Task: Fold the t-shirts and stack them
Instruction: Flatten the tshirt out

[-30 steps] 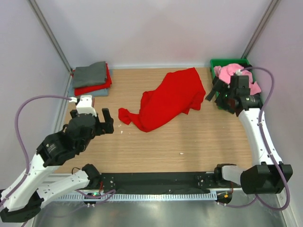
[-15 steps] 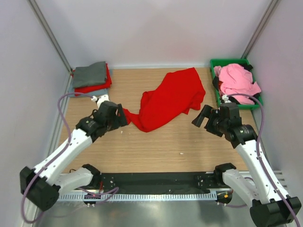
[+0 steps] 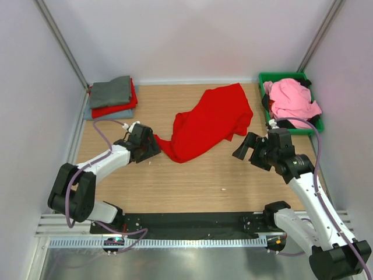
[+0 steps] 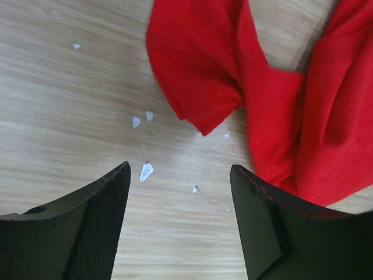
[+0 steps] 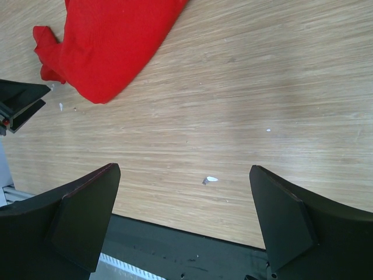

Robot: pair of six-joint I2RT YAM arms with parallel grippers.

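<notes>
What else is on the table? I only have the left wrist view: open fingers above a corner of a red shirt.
Observer: A green bin in the far right corner holds a pink shirt.
Operator: Any shirts folded?
Observer: Yes, in the far left corner a grey shirt lies on top of a folded red shirt.
Operator: And the other arm?
Observer: The right gripper is open above the table, just right of the big red shirt, holding nothing.
</notes>
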